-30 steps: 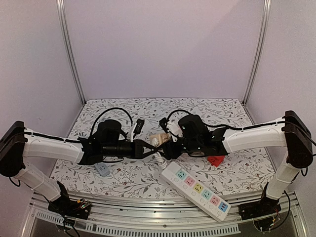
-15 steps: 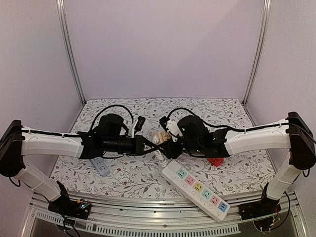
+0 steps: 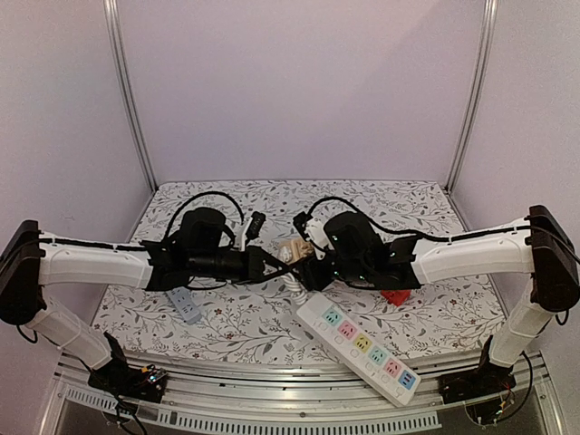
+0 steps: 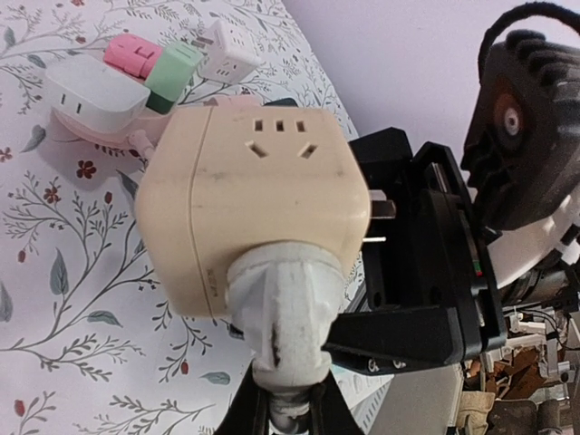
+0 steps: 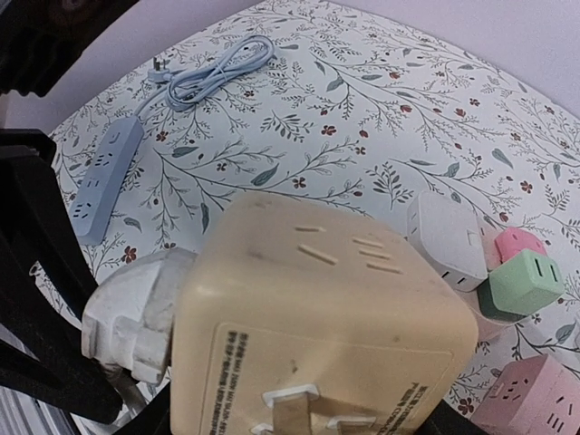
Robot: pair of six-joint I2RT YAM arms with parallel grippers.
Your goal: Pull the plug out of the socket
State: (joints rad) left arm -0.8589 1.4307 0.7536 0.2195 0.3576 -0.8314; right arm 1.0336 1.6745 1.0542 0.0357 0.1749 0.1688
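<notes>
Over the last second my left gripper has risen only slightly over the middle of the desk, and the right gripper has risen and turned a little. The left fingers (image 3: 265,264) are pressed tight, pinching the scuffed white plastic plug (image 4: 288,313) by its neck. That plug is seated in the beige cube-shaped plastic socket adapter (image 4: 258,204), flush against one face, with no gap I can make out. The right fingers (image 4: 403,333) stand partly spread, clamped on the adapter from the side where its metal prongs stick out. From above, the adapter is held over the floral-patterned desk (image 3: 408,208) near its centre, between the two wrists. At 5 o'clock from it lies a long white power strip with pastel outlets (image 3: 361,347). At 8 o'clock is a pale blue power strip (image 3: 184,307). A small red block (image 3: 396,294) sits at 4 o'clock, beside the right arm. The right wrist view also catches a small mint-green cube adapter (image 5: 527,283) touching a small pink cube adapter (image 5: 517,243).
</notes>
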